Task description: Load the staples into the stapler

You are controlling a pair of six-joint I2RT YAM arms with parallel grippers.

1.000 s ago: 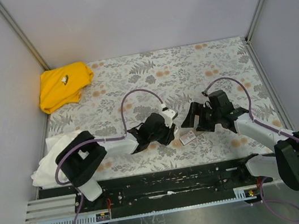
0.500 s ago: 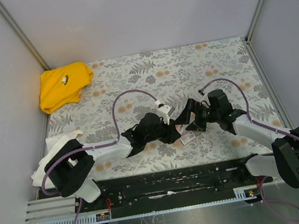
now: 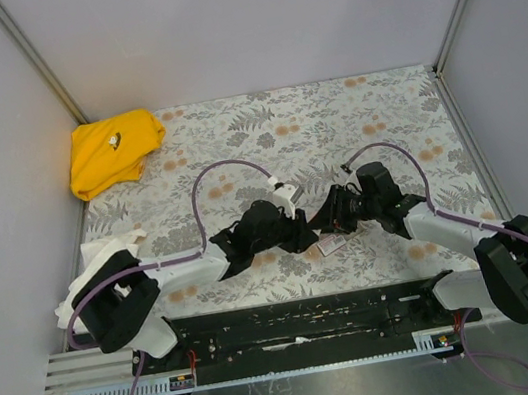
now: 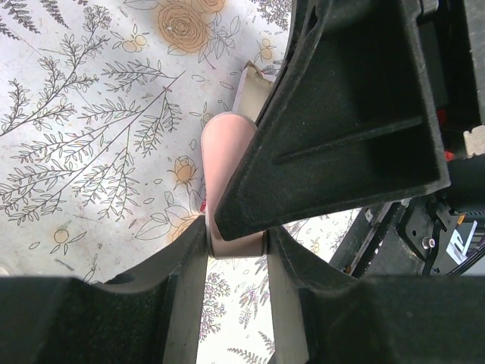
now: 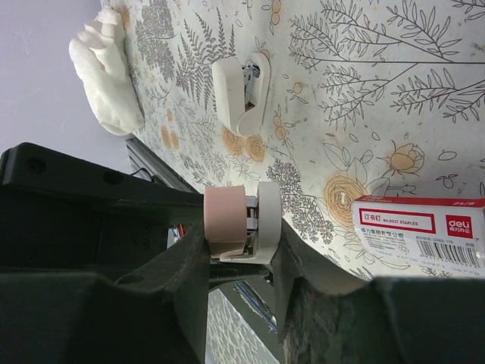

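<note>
So from overhead you basically can't see the stapler point(image 5: 241, 223), since both arms meet over the middle of the table point(image 3: 373, 118), close to its near edge, and their black housings cover it. The wrist cams help more. The left gripper point(image 4: 235, 231) is pinching the pink end, with its two fingers point(image 4: 178, 284) pressed against either side, but the right arm's big black finger cuts across most of that shot, so only a rounded pink bit and a beige edge peek out. On the right wrist cam, the right gripper point(image 5: 242, 250) has the stapler end-on between its fingers, pink half on one side, white half on the other, with some dark metal in the slot. It looks clamped on it too, though the contact sits right in shadow, so I'm only fairly sure. The stapler is held up off the table between the two grippers. The staple box point(image 5: 415, 231), with its red-and-white label, lies flat on the table just beside them towards the near edge, cut off by the frame edge, and its contents are hidden. There's also a white clip-like piece point(image 5: 241, 95) with dark metal inside lying on the floral cover, and I can't tell what it is. A yellow cloth point(image 3: 114, 150) sits in the far-left corner, and a white cloth point(image 3: 80, 279) at the left edge is half hidden under the left arm.
</note>
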